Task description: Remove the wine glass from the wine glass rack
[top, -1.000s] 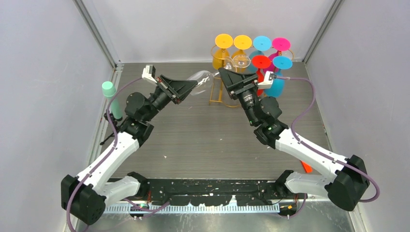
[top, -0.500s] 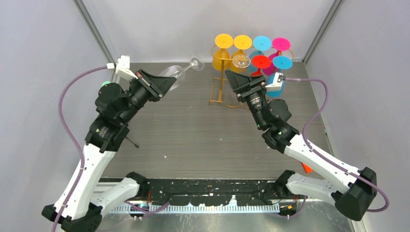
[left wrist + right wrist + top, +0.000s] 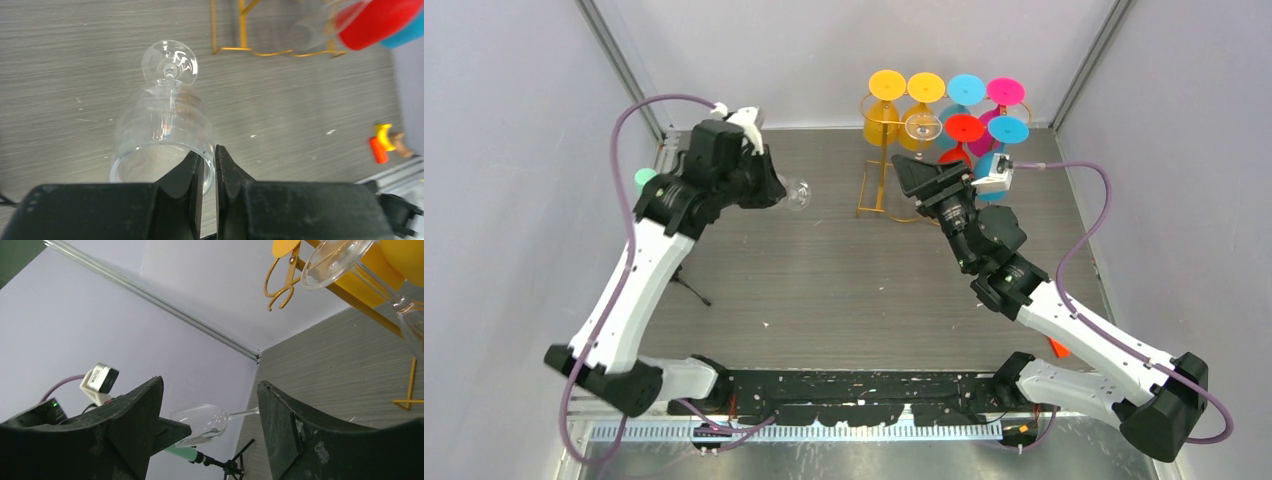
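The left gripper [image 3: 209,156] pinches the rim of a clear wine glass [image 3: 165,120] between its 2 near-closed fingers. The glass is off the gold wine glass rack [image 3: 242,30] and well to its left, foot pointing away, above the table [image 3: 844,280]. The right gripper [image 3: 210,387] gapes wide beside the rack, holding nothing.

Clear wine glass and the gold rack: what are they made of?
The wine glass: clear and glossy, likely glass, possibly clear plastic; the table grain shows through the bowl, with bright glints. The wine glass rack: thin wire with a shiny gold finish, looks like coated metal.
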Controlling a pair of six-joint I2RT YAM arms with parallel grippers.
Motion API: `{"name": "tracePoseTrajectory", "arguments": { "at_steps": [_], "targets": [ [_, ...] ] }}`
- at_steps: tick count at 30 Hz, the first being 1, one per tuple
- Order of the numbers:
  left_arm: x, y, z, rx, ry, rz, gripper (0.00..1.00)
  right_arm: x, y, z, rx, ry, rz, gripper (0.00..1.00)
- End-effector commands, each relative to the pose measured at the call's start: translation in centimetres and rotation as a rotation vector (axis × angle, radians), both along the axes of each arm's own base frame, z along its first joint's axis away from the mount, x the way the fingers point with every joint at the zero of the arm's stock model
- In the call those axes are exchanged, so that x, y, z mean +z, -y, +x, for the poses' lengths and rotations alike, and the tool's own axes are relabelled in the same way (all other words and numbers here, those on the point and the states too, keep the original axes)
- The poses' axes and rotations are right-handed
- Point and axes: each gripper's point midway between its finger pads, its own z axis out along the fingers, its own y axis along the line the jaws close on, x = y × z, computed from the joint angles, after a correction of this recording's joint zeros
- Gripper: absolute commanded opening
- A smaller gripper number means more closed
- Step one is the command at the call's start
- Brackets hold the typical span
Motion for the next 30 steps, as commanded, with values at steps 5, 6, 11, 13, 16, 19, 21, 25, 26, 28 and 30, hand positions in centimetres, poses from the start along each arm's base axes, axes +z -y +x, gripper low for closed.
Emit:
{"name": "tracePoseTrajectory", "arguments": {
  "at_steps": [5, 6, 11, 13, 16, 19, 21, 25, 26, 28, 30],
  "targets": [
    [-4.4, -1.4, 6.1, 0.040, -0.123, 0.360, 0.00, -0.1, 1.8, -0.7, -0.052, -0.011, -0.085, 0.71],
    [-5.2, -1.2, 7.1, 0.037, -0.145, 0.385, 0.00, 0.3, 2.0, -1.0, -0.054, 0.000, -0.109, 0.69],
    [-7.6, 1.1, 11.2, 0.003, -0.202, 0.417, 0.00, 0.6, 3.2, -1.6, -0.082, -0.003, -0.254, 0.66],
    [-8.8, 1.5, 12.5, -0.004, -0.227, 0.441, 0.00, 0.8, 3.7, -1.8, -0.094, 0.002, -0.306, 0.66],
    [-10.3, 1.4, 14.2, 0.013, -0.273, 0.462, 0.00, 0.8, 4.4, -2.0, -0.113, 0.004, -0.380, 0.66],
    [-11.9, 1.4, 16.0, 0.017, -0.297, 0.451, 0.00, 0.3, 5.3, -2.1, -0.141, -0.012, -0.432, 0.66],
    [-12.7, 0.8, 16.9, 0.033, -0.323, 0.420, 0.00, 0.1, 6.1, -2.1, -0.172, -0.022, -0.452, 0.66],
    [-13.7, -0.8, 17.7, 0.076, -0.348, 0.405, 0.00, -0.4, 7.0, -2.2, -0.202, -0.037, -0.486, 0.67],
    [-13.8, -1.0, 17.8, 0.080, -0.353, 0.397, 0.00, -0.5, 7.1, -2.2, -0.207, -0.042, -0.494, 0.67],
    [-14.1, -1.5, 17.9, 0.088, -0.365, 0.390, 0.00, -0.5, 7.4, -2.2, -0.218, -0.044, -0.497, 0.67],
    [-14.4, -1.9, 17.9, 0.099, -0.376, 0.384, 0.00, -0.6, 7.4, -2.2, -0.218, -0.046, -0.503, 0.67]
  ]
}}
